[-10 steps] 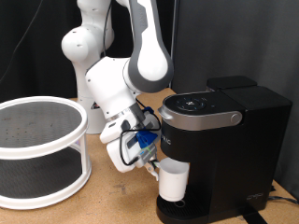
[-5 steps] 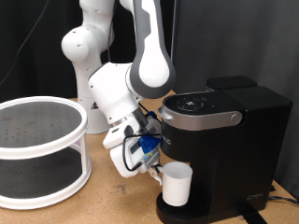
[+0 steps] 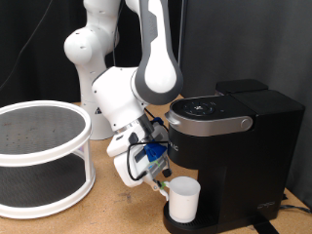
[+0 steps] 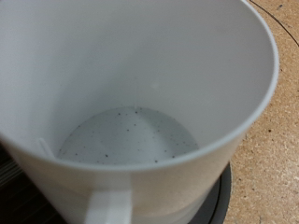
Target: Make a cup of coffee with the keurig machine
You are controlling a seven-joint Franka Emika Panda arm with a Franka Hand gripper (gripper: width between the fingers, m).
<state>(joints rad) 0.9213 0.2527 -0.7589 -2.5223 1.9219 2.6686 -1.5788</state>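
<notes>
Cup (image 3: 184,199) first: small, white and slightly tapered, it stands upright at the foot of the keurig machine (image 3: 234,156), on the round drip tray (image 3: 200,225) under the machine's overhanging head; in the wrist view the cup (image 4: 140,84) fills nearly the whole picture, its open mouth turned to the camera, its pale grey bottom flecked with dark specks, and a dark curved edge of the tray (image 4: 220,191) shows under it against the speckled wooden table (image 4: 271,149); the machine is boxy and matte black, with a silver-grey band around its lid and a round panel of small lit marks (image 3: 203,108) on top; the gripper (image 3: 162,181) sits low on the side of the cup toward the exterior view's left, its fingers reaching to the cup's rim, the white handle (image 4: 110,207) showing against the cup's outer wall in the wrist view; whether the pincer is clamped on the cup or standing apart from it I cannot tell; the white arm (image 3: 136,78) bends down from the exterior view's top to that spot; at the exterior view's left stands a white round two-tier rack (image 3: 39,156) with dark mesh shelves, well apart from the machine.
</notes>
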